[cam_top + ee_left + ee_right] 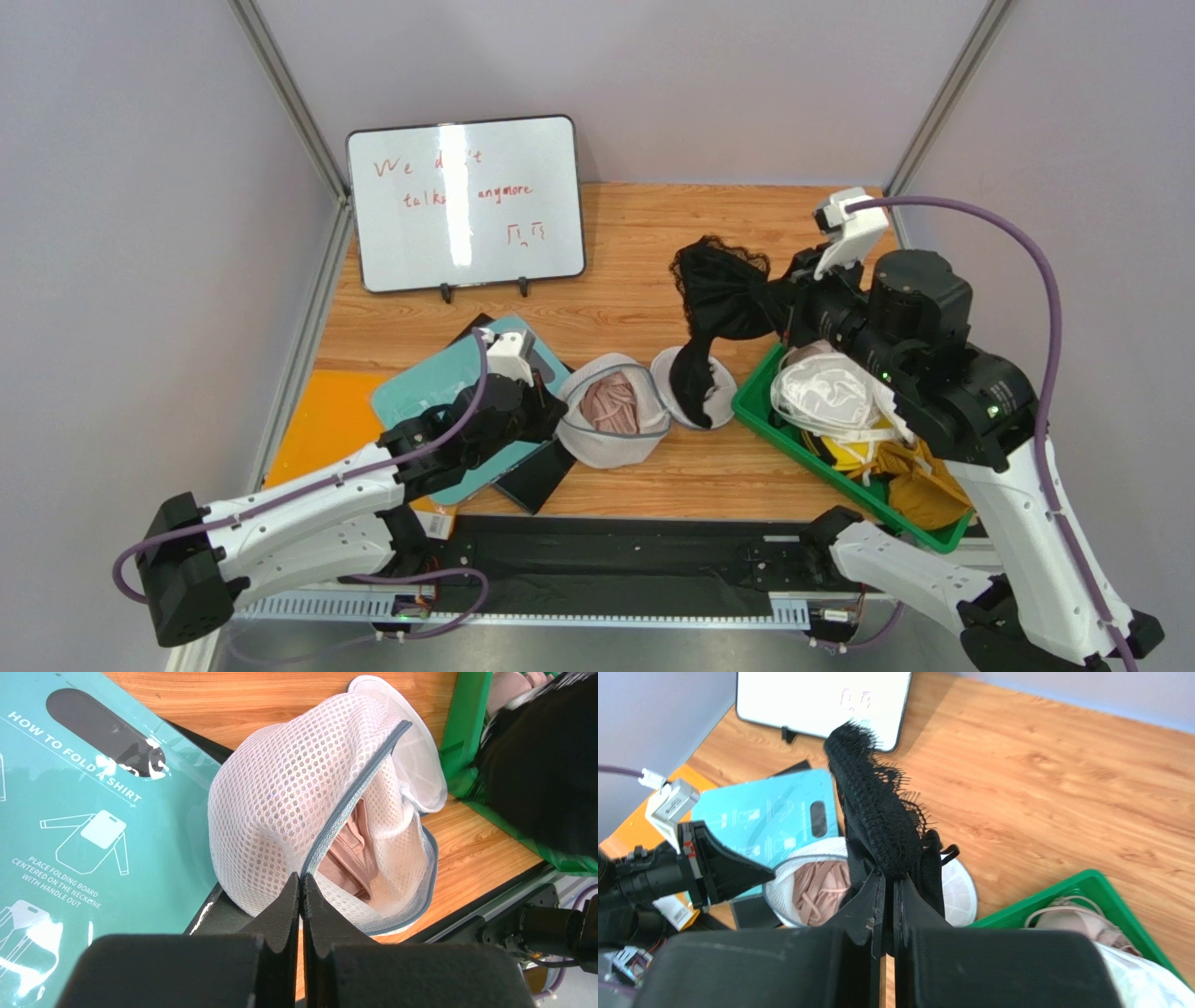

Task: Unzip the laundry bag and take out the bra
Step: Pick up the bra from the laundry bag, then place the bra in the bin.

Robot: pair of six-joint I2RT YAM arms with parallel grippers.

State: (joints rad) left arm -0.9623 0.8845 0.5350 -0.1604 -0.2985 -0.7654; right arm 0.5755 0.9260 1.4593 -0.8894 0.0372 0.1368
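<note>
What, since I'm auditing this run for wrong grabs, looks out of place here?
The right gripper is shut on a black lace garment, dangling over the open lid flap of the laundry bag, while the bra lies inside the bag, whose mesh the left gripper pinches.

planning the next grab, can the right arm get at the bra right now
Probably not yet: the right claw is shut on the black garment. The laundry bag is open and the bra exposed, so otherwise yes.
</note>
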